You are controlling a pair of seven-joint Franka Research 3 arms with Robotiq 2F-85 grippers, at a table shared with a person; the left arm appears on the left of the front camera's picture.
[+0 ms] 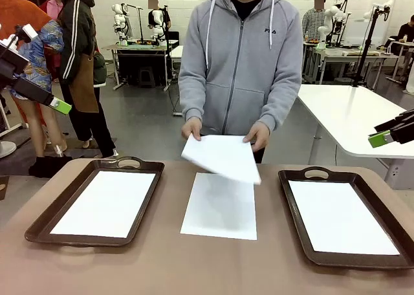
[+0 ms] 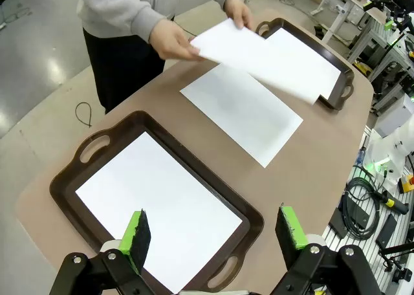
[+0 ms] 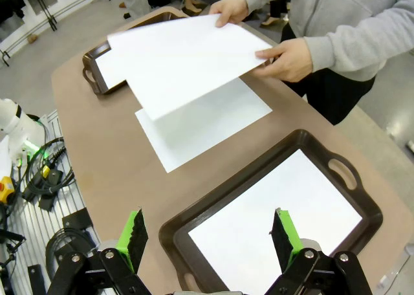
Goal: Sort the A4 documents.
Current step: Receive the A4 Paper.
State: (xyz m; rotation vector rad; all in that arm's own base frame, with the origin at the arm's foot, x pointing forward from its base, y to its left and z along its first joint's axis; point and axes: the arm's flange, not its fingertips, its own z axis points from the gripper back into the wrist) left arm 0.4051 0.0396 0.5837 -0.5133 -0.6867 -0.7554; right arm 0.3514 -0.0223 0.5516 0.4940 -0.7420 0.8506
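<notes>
My left claw [image 2: 213, 230] and right claw [image 3: 209, 231]: black linkage fingers, bright green pads [image 2: 134, 233], silver screws [image 2: 73, 260] at the joints. I see the person [image 1: 239, 81] in a grey zip hoodie, white drawstrings [image 1: 210, 30], small dark chest logo [image 1: 270, 31], long cuffed sleeves, black trousers [image 2: 119, 62].

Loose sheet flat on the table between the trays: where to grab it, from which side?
Likely the near short edge of the loose sheet, coming from the robot's side. It lies flat on the table, no lip to pinch, so that edge probably has to be pressed and buckled up first. The far end is under the sheet the person holds; avoid it.
</notes>
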